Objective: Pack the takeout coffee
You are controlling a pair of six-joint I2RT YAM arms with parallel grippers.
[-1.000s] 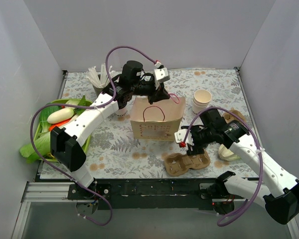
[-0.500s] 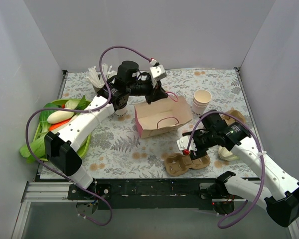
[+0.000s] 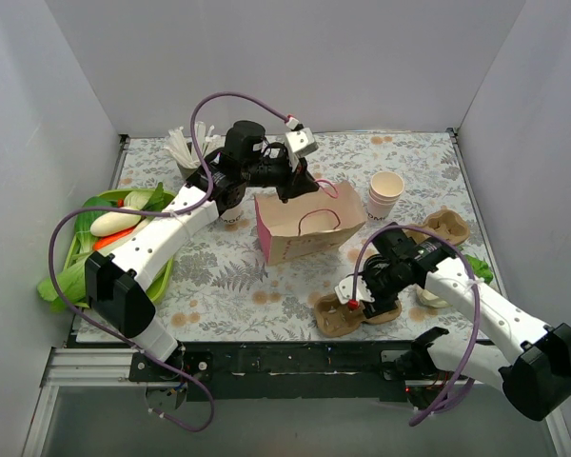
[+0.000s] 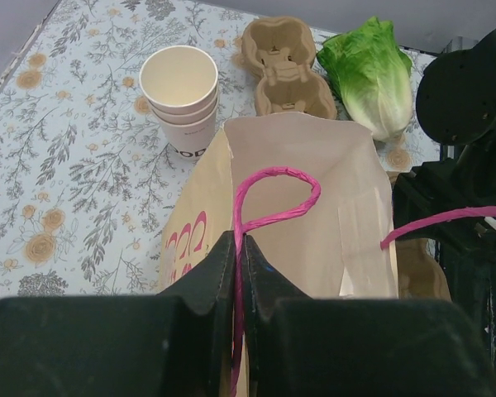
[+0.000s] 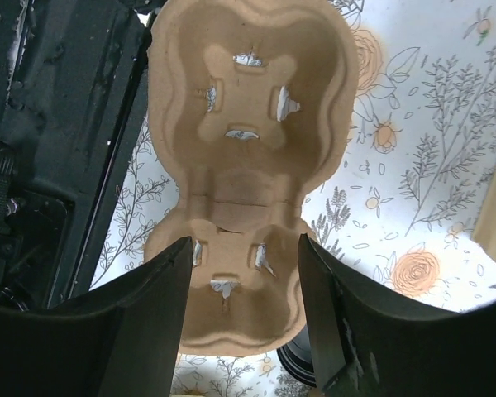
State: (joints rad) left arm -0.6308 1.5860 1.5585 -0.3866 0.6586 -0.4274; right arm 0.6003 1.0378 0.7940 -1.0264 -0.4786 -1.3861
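The brown paper bag [image 3: 309, 227] lies tipped, its opening facing up. My left gripper [image 3: 292, 183] is shut on the bag's pink handle [image 4: 264, 194], pinched between the fingers in the left wrist view [image 4: 237, 248]. The takeout coffee [image 3: 232, 213], a white cup with dark print, stands left of the bag, mostly hidden under my left arm. My right gripper [image 3: 352, 303] is open, low over a pulp cup carrier [image 3: 354, 312]. In the right wrist view its fingers straddle the carrier's near cup well [image 5: 244, 273], holding nothing.
A stack of cream cups [image 3: 386, 192] stands right of the bag, a second carrier [image 3: 447, 227] and lettuce [image 4: 372, 70] beyond it. A green vegetable tray [image 3: 88, 249] sits at the left edge. A cup of white utensils [image 3: 183, 148] stands at the back left. A round black object [image 5: 302, 368] lies by the carrier.
The bag stood upright a second ago and now lies tipped, pulled by its handle in my left gripper. My right gripper has moved down over the carrier.
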